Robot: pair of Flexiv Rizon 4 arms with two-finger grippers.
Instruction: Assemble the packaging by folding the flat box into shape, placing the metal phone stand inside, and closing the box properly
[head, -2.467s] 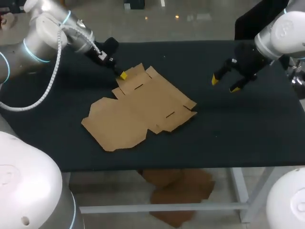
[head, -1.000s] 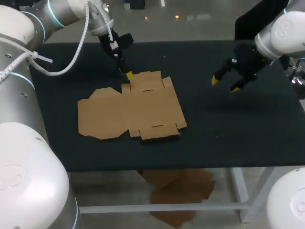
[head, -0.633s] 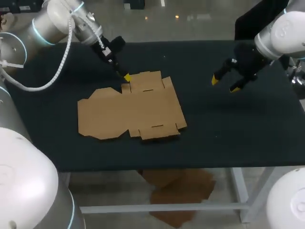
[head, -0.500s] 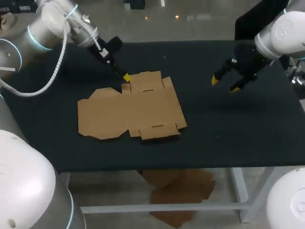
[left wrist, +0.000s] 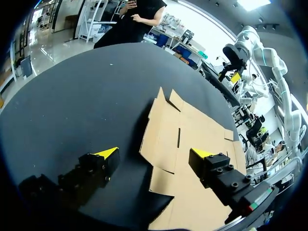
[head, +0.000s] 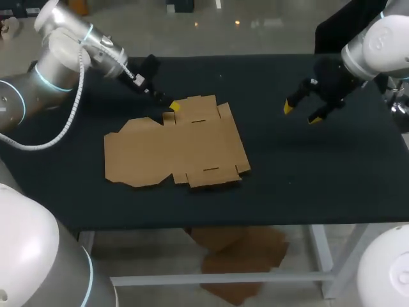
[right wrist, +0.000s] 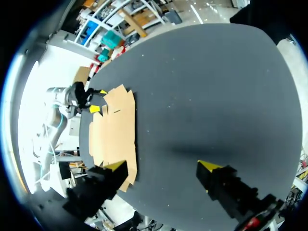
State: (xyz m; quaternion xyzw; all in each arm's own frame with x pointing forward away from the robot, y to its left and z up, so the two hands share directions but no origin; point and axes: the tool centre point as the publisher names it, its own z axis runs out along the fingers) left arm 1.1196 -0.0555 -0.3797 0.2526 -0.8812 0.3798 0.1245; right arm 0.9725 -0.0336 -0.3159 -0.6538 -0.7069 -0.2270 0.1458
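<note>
Your left gripper (head: 171,107) hangs with its fingers spread wide at the edge of the flat cardboard box (head: 182,148), grasping nothing. One yellow tip (left wrist: 203,154) is poised over the board and the other over the dark table (head: 307,179), while the unfolded sheet stretches out ahead of and beneath them. Your right gripper (head: 301,113) hovers above bare table with its fingers likewise parted and empty, the box lying well apart from it, off to the left across the tabletop and close by your left gripper.
</note>
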